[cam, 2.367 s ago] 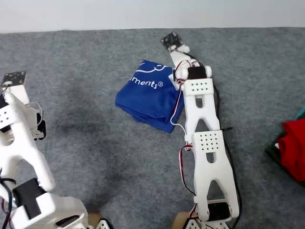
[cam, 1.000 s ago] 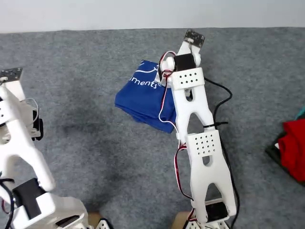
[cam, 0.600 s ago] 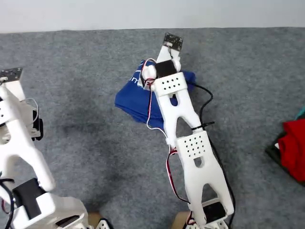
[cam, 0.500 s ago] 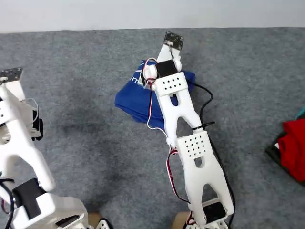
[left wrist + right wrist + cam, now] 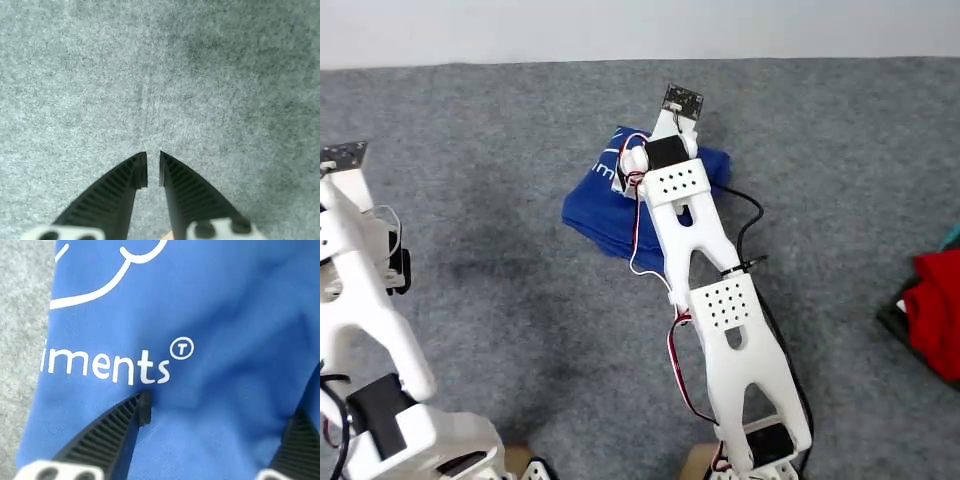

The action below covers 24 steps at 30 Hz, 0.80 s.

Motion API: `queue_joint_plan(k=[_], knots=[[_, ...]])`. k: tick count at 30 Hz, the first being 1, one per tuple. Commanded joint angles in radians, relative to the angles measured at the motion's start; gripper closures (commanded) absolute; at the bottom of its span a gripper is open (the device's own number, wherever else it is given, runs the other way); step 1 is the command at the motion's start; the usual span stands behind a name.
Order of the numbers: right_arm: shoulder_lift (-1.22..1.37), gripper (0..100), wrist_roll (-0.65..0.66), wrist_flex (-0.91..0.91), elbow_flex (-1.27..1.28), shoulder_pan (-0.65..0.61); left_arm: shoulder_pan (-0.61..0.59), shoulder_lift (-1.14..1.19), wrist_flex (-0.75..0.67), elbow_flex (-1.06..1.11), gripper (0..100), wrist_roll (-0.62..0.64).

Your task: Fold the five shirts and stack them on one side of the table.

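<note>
Directly under the right gripper point(image 5: 220, 412), spread wide, the folded blue shirt point(image 5: 595, 210).

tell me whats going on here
The right pincer is open over a folded blue shirt in the middle of the grey table, not gripping it yet. The left pincer is slightly open over bare table at the left. A red shirt lies at the right edge.

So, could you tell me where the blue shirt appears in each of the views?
High view: blue shirt at upper centre, partly under the right arm.
Right wrist view: blue shirt beneath the open right gripper, white print up.
Left wrist view: left gripper over grey carpet.
Shared landmark: the grey carpet around the shirt.
</note>
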Motion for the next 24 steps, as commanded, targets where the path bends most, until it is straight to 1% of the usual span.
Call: queue_joint_plan(k=[1, 5, 9, 20, 24], knots=[[-0.019, 59.2, -0.009, 0.047, -0.071, 0.007, 0.000, -0.034, -0.014, -0.039, 95, -0.005], [-0.013, 59.2, -0.006, 0.142, -0.143, 0.015, 0.000, -0.034, -0.011, -0.039, 95, -0.048], [-0.015, 59.2, -0.005, 0.220, -0.207, 0.015, -0.002, -0.034, -0.011, -0.039, 95, -0.051], [0.033, 59.2, -0.005, 0.219, -0.232, 0.031, 0.000, -0.034, -0.012, -0.039, 95, -0.049], [0.085, 59.2, -0.005, 0.174, -0.229, 0.058, 0.000, -0.034, -0.014, -0.038, 95, -0.049]])
